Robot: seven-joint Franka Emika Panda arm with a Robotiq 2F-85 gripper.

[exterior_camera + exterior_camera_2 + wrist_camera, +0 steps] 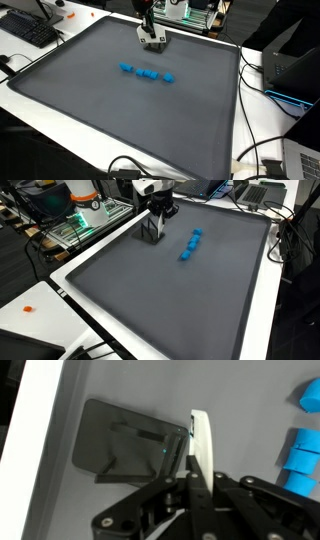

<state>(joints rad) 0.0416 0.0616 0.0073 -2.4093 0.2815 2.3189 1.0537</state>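
My gripper point(151, 42) hangs over the far part of a dark grey mat point(120, 120), its fingertips well above the mat surface; it also shows in an exterior view point(162, 219). In the wrist view the two fingers point(200, 445) are nearly closed on a thin white piece between them, and a black stand sits on the mat. A short row of small blue blocks point(147, 73) lies on the mat a little way from the gripper, apart from it. The row also shows in an exterior view point(190, 245) and at the edge of the wrist view point(300, 455).
The mat lies on a white table point(60, 285). A keyboard point(30, 30) sits at one corner, and a laptop point(295, 65) and cables point(260, 150) lie along one side. Equipment with green lights point(75, 225) stands behind the arm. A small orange object point(28, 308) lies on the white table.
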